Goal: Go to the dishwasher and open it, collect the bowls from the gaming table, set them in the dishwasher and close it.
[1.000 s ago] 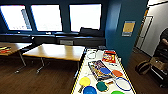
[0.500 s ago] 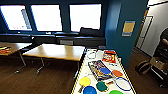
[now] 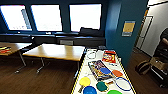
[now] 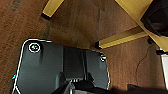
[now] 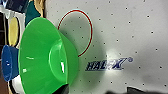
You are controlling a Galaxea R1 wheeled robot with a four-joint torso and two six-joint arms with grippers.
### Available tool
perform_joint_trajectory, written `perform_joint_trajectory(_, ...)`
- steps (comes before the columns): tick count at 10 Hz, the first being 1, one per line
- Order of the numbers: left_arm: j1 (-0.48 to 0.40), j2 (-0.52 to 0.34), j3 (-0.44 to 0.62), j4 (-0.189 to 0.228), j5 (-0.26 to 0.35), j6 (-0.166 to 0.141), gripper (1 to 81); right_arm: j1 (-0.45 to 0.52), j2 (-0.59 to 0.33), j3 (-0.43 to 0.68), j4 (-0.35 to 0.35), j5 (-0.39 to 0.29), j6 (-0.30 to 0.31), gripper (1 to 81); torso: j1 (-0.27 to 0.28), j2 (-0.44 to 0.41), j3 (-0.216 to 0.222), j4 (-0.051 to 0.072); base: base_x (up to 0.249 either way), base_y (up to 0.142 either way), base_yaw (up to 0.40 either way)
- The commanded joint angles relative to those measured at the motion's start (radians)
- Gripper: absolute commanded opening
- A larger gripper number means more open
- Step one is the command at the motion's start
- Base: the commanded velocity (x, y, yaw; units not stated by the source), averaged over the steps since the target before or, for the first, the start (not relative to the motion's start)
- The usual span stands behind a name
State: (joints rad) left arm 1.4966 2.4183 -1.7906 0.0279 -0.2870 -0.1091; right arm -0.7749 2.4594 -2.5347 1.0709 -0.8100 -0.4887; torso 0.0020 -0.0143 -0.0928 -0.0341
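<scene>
The gaming table (image 3: 86,62), white-topped with a yellow and black edge, runs away from me at the lower right of the head view. On its near end stand bowls: blue (image 3: 89,90) and green. A blue paddle (image 3: 105,70) sits on a game box. The right wrist view shows the green bowl (image 5: 42,55) large and tilted over the white tabletop (image 5: 130,32), with the blue bowl (image 5: 8,62) beside it. A dark part of my right gripper (image 5: 62,89) is at the green bowl's rim; whether it grips the bowl is unclear. The dishwasher is out of view.
Game boxes (image 3: 109,56), a dark green paddle (image 3: 102,86) and a blue-rimmed racket (image 3: 123,83) also lie on the table. Wooden-topped tables (image 3: 56,51) stand to the left, their legs (image 4: 120,38) over brown floor. A person (image 3: 163,37) and bags (image 3: 143,66) are at the right.
</scene>
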Motion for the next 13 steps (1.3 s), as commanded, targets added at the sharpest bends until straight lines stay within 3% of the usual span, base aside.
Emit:
perform_joint_trajectory(1, -0.043, -0.024, 0.010, 0.006, 0.043, -0.004, 81.1, 0.145, -0.073, -0.019, 0.040, -0.090, -0.002, 81.1, 0.000, 0.000, 0.000, 0.000, 0.000, 0.000, 0.000)
perform_joint_trajectory(6, -0.045, -0.022, 0.007, 0.004, 0.043, -0.004, 81.1, 0.219, -0.084, 0.022, 0.046, -0.127, -0.002, 81.1, 0.000, 0.000, 0.000, 0.000, 0.000, 0.000, 0.000)
perform_joint_trajectory(8, -0.045, -0.019, 0.005, 0.004, 0.043, -0.006, 81.1, 0.220, -0.092, 0.121, 0.087, -0.134, -0.011, 81.1, 0.000, 0.000, 0.000, 0.000, 0.000, 0.000, 0.000)
perform_joint_trajectory(13, -0.045, -0.016, -0.010, 0.004, 0.043, -0.006, 81.1, 0.156, -0.146, 0.438, 0.067, 0.135, -0.010, 81.1, 0.000, 0.000, 0.000, 0.000, 0.000, 0.000, 0.000)
